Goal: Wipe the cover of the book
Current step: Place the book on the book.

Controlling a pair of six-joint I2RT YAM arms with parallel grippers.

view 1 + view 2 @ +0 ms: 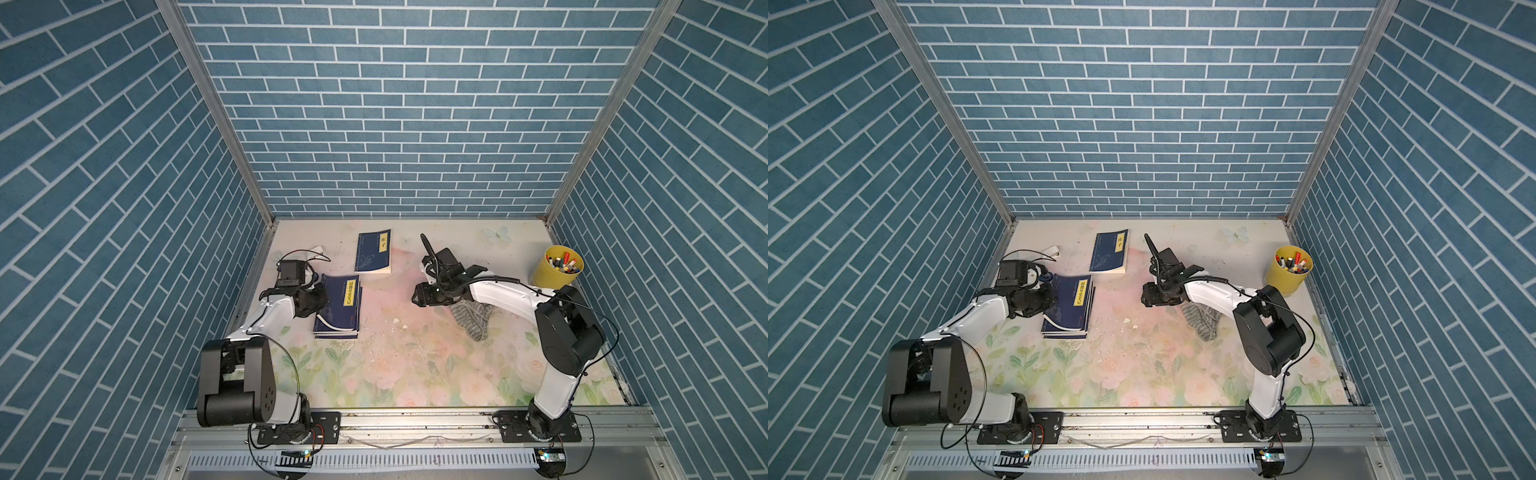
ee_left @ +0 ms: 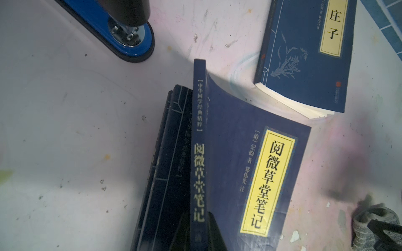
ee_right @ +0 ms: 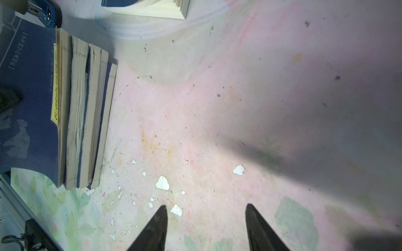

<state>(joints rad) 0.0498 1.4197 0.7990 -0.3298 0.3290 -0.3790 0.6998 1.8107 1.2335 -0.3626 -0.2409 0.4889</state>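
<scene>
The book (image 1: pixel 338 305) (image 1: pixel 1069 305) is dark blue with a yellow title label and tops a small stack at the left of the table. My left gripper (image 1: pixel 319 298) (image 2: pixel 198 234) is shut on the book (image 2: pixel 239 152) at its spine, and the cover bows upward. A grey cloth (image 1: pixel 473 318) (image 1: pixel 1202 320) lies crumpled on the table under my right arm. Nothing is between the fingers of my right gripper (image 1: pixel 417 297) (image 3: pixel 206 208), which stands open above bare table left of the cloth. The stack's page edges (image 3: pixel 87 108) face it.
A second blue book (image 1: pixel 374 251) (image 2: pixel 304 54) lies behind the stack. A blue stapler (image 2: pixel 121 32) sits close to the stack's far left corner. A yellow cup of markers (image 1: pixel 557 268) stands at the back right. White flakes (image 3: pixel 162 182) dot the floral table.
</scene>
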